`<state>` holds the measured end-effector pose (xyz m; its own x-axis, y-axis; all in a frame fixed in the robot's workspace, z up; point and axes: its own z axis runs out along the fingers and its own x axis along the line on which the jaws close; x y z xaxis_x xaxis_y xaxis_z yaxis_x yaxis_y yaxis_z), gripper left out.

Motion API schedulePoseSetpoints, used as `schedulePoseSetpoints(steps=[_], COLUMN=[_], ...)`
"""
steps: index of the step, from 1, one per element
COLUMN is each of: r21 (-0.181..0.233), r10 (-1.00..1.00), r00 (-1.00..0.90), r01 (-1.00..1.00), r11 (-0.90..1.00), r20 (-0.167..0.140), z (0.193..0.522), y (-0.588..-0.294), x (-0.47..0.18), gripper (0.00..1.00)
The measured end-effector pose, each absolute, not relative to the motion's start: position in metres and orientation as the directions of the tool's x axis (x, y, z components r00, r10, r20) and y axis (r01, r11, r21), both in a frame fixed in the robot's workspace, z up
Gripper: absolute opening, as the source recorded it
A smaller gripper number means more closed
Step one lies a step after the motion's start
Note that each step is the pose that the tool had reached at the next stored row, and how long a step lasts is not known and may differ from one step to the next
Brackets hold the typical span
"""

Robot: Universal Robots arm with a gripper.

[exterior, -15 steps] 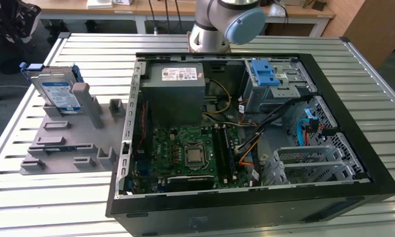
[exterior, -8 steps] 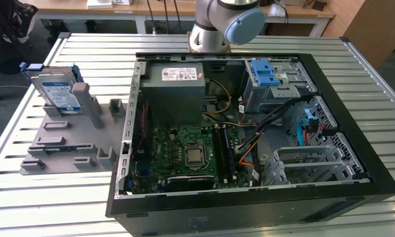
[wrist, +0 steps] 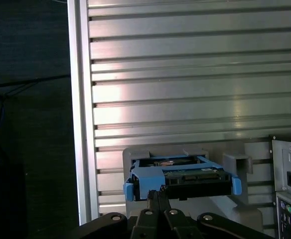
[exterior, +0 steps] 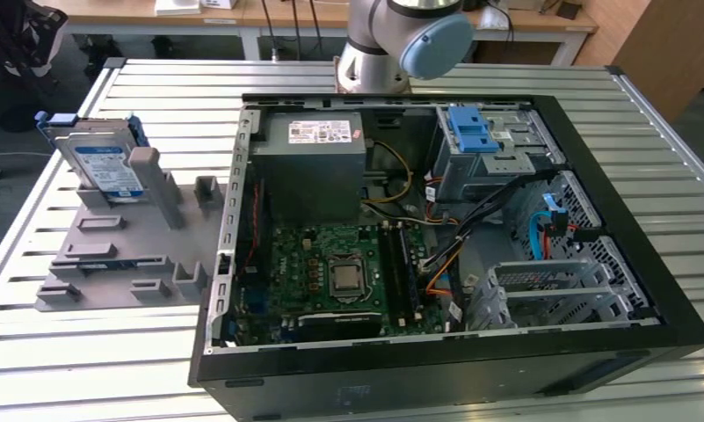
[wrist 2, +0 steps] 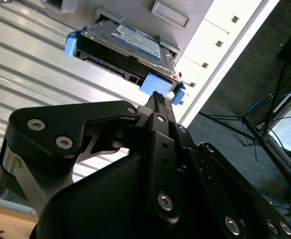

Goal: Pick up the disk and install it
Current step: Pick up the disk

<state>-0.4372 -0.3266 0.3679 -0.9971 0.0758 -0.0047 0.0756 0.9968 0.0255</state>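
Standing up on its edge, the disk sits in a grey holder on the metal table. That is at the exterior view's left, just beside the open computer. Nothing is touching the disk there. In the first wrist view the gripper points at the blue frame around the disk. Its two fingers look pressed together, with nothing between them, so it has hold of nothing. The tips line up with the blue frame, but I cannot tell how near they really are, and they do not seem to press on it. I think the job has hardly begun. The disk is not picked up, and it is not inside the computer. Lifting it, carrying it over and fitting it in are all left to do.
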Motion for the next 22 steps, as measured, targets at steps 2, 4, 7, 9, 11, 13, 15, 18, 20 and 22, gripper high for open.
schedulePoseSetpoints(steps=[2, 4, 7, 9, 11, 13, 15, 18, 20, 22], r21=[0.026, 0.026, 0.026, 0.025, 0.025, 0.025, 0.025, 0.025, 0.025, 0.025], r10=[0.075, 0.072, 0.062, 0.053, 0.037, 0.013, -0.02, -0.074, -0.11, -0.147], r00=[-0.997, -0.997, -0.998, -0.999, -0.999, -1.0, -1.0, -0.997, -0.994, -0.989], r01=[0.075, 0.072, 0.062, 0.053, 0.037, 0.013, -0.021, -0.074, -0.11, -0.147], r11=[0.997, 0.997, 0.998, 0.998, 0.999, 1.0, 0.999, 0.997, 0.994, 0.989], r20=[-0.005, -0.005, -0.005, -0.005, -0.005, -0.005, -0.005, -0.005, -0.005, -0.005], z=[0.3679, 0.3679, 0.3679, 0.3679, 0.3679, 0.3678, 0.3677, 0.3673, 0.367, 0.3666], y=[-0.3266, -0.3266, -0.3266, -0.3266, -0.3266, -0.3266, -0.3266, -0.3266, -0.3266, -0.3266], x=[-0.4372, -0.4373, -0.4374, -0.4374, -0.4375, -0.4375, -0.4375, -0.4375, -0.4375, -0.4375], gripper=[0.11, 0.11, 0.11, 0.11, 0.11, 0.11, 0.11, 0.11, 0.11, 0.11])
